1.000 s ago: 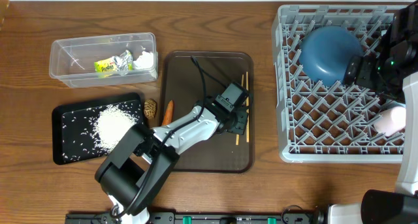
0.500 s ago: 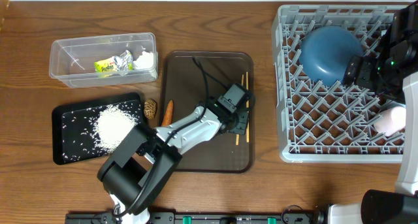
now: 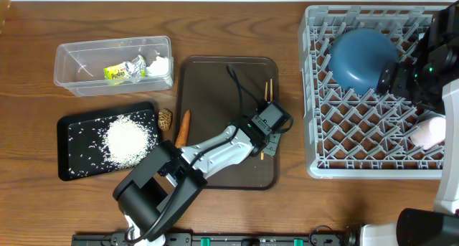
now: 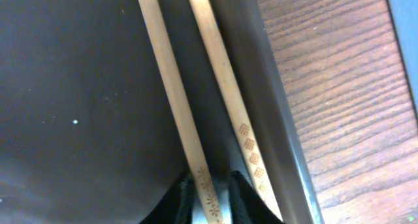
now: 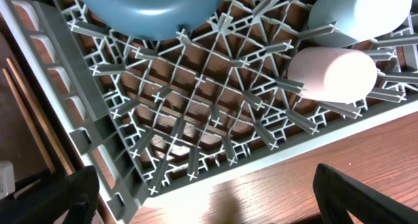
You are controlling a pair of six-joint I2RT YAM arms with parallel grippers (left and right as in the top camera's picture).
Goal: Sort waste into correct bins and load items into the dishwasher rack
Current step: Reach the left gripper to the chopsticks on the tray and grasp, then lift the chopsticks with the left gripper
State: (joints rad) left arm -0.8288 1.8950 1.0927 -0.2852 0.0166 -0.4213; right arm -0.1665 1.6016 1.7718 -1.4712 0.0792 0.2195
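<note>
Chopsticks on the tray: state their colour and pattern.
Chopsticks: pale tan wood, small diamond motifs near one end; best in left wrist view.

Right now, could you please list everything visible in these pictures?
clear plastic rectangular tub: one, table's far left
yellow-green and silver foil wrapper: one, in tub
crumpled white tissue: one, in tub
flat black rectangular tray: one, left, nearer than tub
loose white rice: one heap, on black tray
small brown lumpy nut-like piece: one, between trays
short orange carrot-like stick: one, brown tray's left edge
large brown serving tray: one, centre
thin wooden chopsticks: two, tan, brown tray's right side
large grey plastic lattice rack: one, right
large dark blue bowl: one, in rack
pinkish-white cup: one, in rack
pale blue vessel: one, in rack beside cup
left gripper: black, closing around one chopstick
right gripper: black, open over rack
</note>
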